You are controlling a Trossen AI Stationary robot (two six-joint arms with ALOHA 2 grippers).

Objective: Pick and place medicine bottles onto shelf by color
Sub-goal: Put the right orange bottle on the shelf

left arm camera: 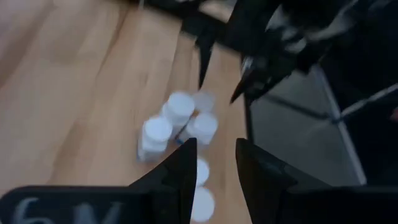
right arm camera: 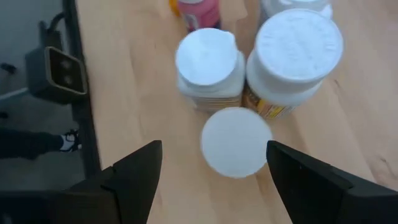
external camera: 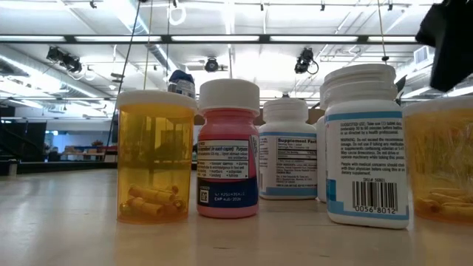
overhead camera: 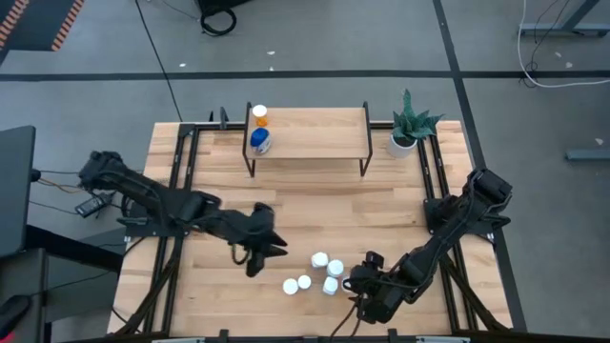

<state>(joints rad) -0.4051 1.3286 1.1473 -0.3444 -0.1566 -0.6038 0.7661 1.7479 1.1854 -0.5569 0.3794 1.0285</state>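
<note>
Several white-capped medicine bottles [overhead camera: 319, 272] stand upright in a cluster near the table's front edge. The low view shows two orange ones [external camera: 155, 155], a pink one [external camera: 228, 148] and white ones [external camera: 366, 144]. My right gripper [right arm camera: 214, 168] is open over the cluster's right side, its fingers on either side of one white cap [right arm camera: 235, 142] without touching it. My left gripper [overhead camera: 257, 252] hovers left of the cluster, open with nothing between its fingers [left arm camera: 186, 168]. On the left end of the shelf [overhead camera: 324, 133] stand an orange bottle [overhead camera: 259, 116] and a blue one [overhead camera: 259, 141].
A potted green plant [overhead camera: 410, 129] stands at the far right, beside the shelf. Bare tabletop [overhead camera: 324, 210] lies between the shelf and the bottle cluster. Black frame rails [overhead camera: 181, 162] run along the table's left and right sides.
</note>
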